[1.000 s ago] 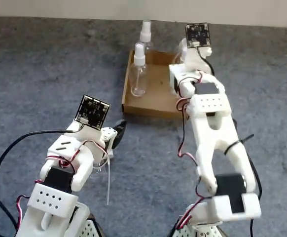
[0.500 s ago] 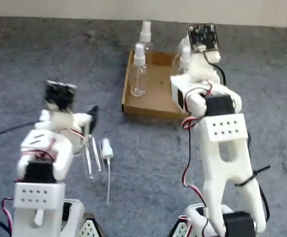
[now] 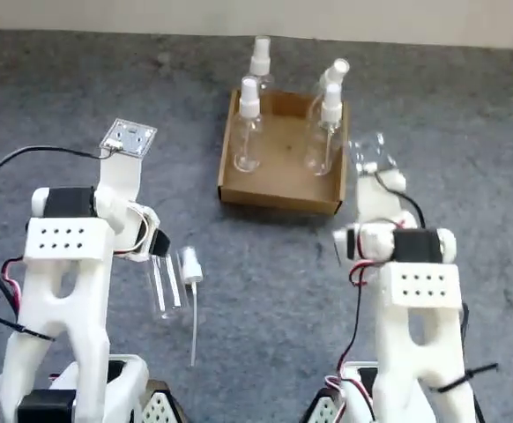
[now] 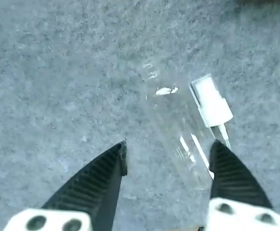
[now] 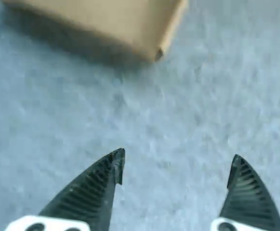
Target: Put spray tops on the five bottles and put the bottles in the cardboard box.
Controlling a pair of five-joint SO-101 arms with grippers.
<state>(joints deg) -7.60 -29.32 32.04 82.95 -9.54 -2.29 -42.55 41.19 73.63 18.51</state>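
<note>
A clear bottle [image 4: 176, 122] without a top lies on the grey carpet, and a loose white spray top [image 4: 211, 102] lies beside it. My left gripper [image 4: 169, 151] hangs open just above them, with the bottle's end between its fingers. In the high view the bottle [image 3: 167, 286], the spray top [image 3: 190, 264] and the left gripper [image 3: 155, 245] are at the lower left. The cardboard box [image 3: 274, 196] holds a capped bottle [image 3: 248, 132] on its left and two capped bottles [image 3: 325, 128] on its right. My right gripper [image 5: 176, 161] is open over bare carpet, short of the box's corner [image 5: 157, 50].
One more capped bottle [image 3: 261, 55] stands in the box at its back left corner. The spray top's thin tube [image 3: 192, 326] runs toward the front edge. Both arms' white bases and cables stand at the front of the carpet.
My right arm has drawn back from over the box, and two capped bottles now stand at the box's right side. My left arm swung left and came back over the lying bottle.
</note>
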